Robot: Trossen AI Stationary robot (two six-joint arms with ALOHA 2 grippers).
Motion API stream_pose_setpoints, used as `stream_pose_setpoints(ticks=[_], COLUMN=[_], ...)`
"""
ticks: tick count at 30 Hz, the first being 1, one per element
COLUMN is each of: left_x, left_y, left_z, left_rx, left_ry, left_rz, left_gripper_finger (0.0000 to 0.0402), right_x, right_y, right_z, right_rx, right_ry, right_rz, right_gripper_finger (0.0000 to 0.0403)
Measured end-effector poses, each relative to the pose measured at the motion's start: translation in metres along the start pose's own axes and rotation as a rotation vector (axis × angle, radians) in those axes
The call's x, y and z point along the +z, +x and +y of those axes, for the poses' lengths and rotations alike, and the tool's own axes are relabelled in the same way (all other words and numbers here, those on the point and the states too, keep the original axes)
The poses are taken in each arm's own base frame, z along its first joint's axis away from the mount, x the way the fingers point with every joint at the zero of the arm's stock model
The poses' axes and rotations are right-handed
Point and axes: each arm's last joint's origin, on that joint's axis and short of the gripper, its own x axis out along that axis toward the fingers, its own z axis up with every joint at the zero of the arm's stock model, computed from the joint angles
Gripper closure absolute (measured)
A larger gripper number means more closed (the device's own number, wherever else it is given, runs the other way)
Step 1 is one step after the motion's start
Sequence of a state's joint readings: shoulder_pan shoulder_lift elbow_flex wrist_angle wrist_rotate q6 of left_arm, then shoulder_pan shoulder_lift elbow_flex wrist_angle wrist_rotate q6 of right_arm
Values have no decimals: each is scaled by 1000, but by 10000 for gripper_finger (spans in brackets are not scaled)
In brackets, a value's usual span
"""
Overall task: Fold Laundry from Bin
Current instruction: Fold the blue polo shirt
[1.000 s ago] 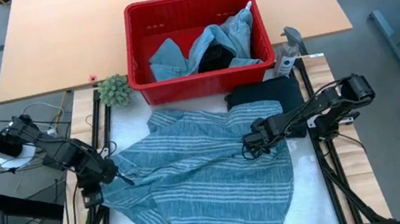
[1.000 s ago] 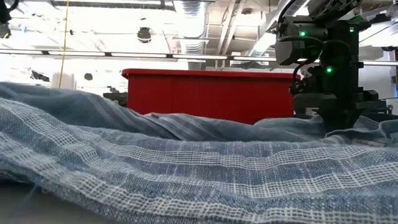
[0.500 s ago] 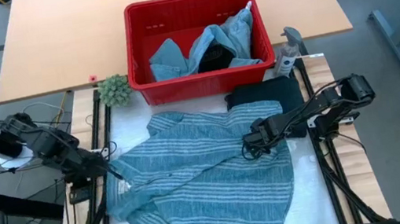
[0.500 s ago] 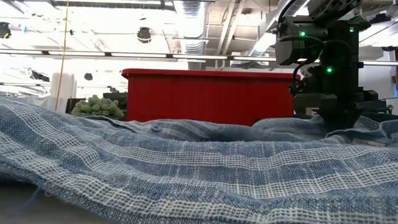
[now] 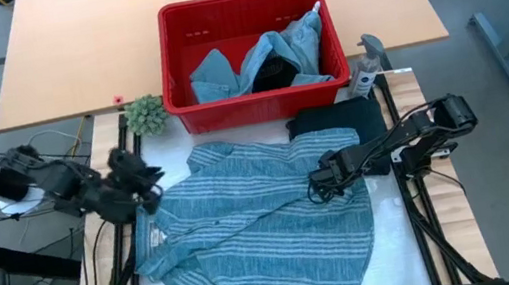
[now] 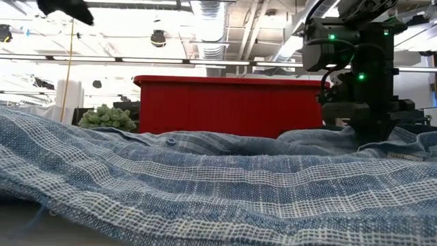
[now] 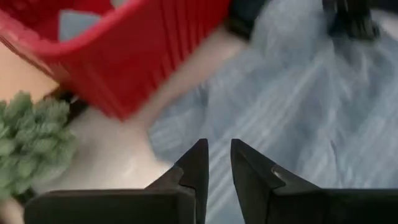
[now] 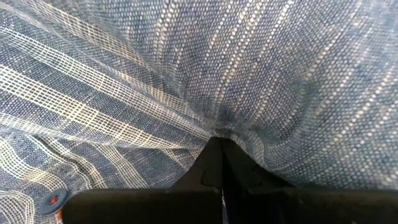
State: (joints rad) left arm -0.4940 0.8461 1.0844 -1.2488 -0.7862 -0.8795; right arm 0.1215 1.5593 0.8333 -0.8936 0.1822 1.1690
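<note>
— Where's the work now?

— Striped shirt spread flat on the bench, just in front of the red bin. Denim and dark pieces in the bin. A dark folded garment lies by the shirt's far right corner.

— Hands?

— Right hand down on the shirt's right side, clenched on a pinch of the striped cloth; fabric puckers around its tips. Left hand off the cloth, raised near the shirt's left edge beside the small plant, fingers a narrow gap apart, nothing between them.

— Step?

— Looks like flattening and squaring before the first fold. Next, I'd guess, the left needs a fresh hold on the left sleeve or hem, while the right keeps the cloth anchored.
</note>
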Motion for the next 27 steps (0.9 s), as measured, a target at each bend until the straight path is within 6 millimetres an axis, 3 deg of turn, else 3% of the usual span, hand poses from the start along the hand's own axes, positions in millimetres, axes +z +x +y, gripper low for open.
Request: stream_pose_setpoints(ticks=[3, 9, 13, 21, 27], left_x=[-3, -23, -34, -43, -49], left_y=[25, 81, 111, 151, 173], left_z=[-9, -3, 16, 63, 76], left_rx=[17, 67, 61, 99, 111], left_ry=[-165, -417, -522, -735, -720], left_rz=[-30, 40, 154, 143, 253], left_gripper_finger=[330, 291, 263, 226, 222], right_x=[1, 1, 1, 1, 1], right_y=[0, 0, 0, 0, 0], right_z=[1, 2, 2, 2, 2], right_rx=[14, 20, 21, 22, 24], right_ry=[3, 4, 4, 4, 4], right_rz=[-6, -9, -10, -10, -11], right_gripper_finger=[382, 382, 382, 382, 382])
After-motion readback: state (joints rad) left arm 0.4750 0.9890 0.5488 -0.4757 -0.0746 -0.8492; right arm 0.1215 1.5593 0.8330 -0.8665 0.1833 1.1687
